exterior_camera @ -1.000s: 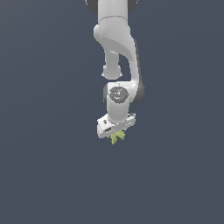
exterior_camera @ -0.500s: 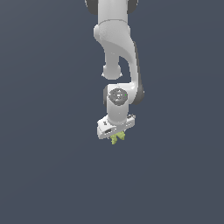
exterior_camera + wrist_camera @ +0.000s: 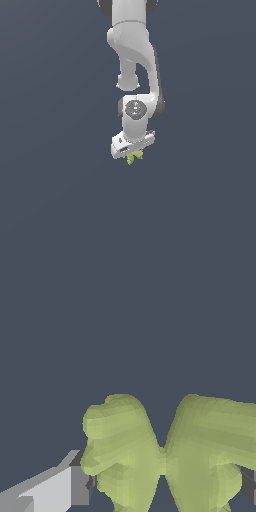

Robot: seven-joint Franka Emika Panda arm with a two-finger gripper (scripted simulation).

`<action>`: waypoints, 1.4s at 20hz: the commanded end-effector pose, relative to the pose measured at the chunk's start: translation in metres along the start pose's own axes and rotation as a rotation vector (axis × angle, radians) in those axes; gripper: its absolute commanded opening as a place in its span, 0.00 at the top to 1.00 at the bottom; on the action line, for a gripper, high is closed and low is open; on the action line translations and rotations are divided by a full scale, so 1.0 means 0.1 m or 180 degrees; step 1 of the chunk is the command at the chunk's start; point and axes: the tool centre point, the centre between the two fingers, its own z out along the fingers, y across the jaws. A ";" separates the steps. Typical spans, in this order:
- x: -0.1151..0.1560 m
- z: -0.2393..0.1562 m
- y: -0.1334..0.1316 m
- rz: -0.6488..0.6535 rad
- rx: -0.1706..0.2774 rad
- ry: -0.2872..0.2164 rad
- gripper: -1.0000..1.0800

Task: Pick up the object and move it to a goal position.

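The object [image 3: 134,157] is a small yellow-green lobed shape, just under the white hand of the arm near the middle of the exterior view. My gripper [image 3: 133,154] is shut on it, still on or barely off the dark ground. In the wrist view the object [image 3: 165,453] fills much of the picture, spread like a butterfly with two wide lobes. One grey-white finger [image 3: 55,490] presses at one side of it. Only a dark sliver of the other finger [image 3: 248,483] shows at the picture's edge.
A plain dark blue-grey surface [image 3: 55,200] fills the background in both views. The white arm [image 3: 132,55] comes down from the upper edge of the exterior view.
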 end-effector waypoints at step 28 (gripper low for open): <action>0.10 -2.31 -0.58 -0.0005 0.0000 0.0000 1.00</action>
